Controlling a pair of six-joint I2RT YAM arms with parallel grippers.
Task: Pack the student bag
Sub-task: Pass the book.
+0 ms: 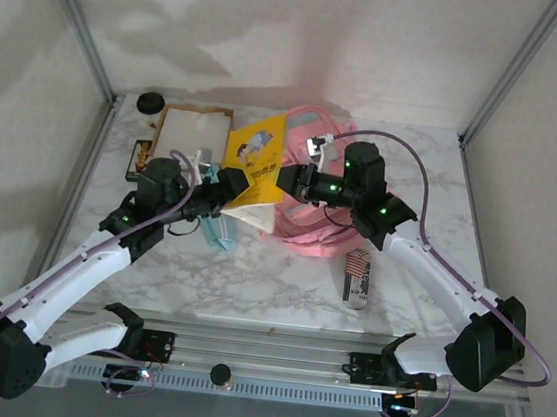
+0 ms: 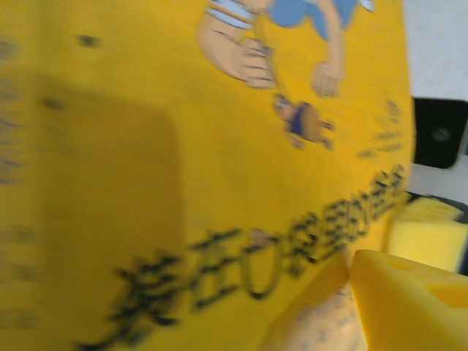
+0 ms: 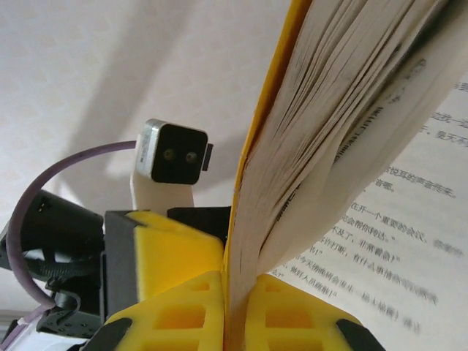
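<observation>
One yellow book (image 1: 258, 151), R claw (image 3: 234, 296) clenched on its pages, L claw (image 1: 229, 183) state unclear, student bag (image 1: 306, 234) partly hidden

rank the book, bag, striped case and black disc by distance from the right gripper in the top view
1. book: clamped in the right gripper, on its left
2. bag: right beside it, mid-table
3. striped case: near right
4. black disc: far left corner

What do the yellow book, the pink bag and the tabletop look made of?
The book: paper pages, fanned printed leaves; yellow cover smooth, probably coated card. The bag: soft fabric, judging by limp straps. The tabletop: marble-patterned, grey veins; stone or laminate unclear.
</observation>
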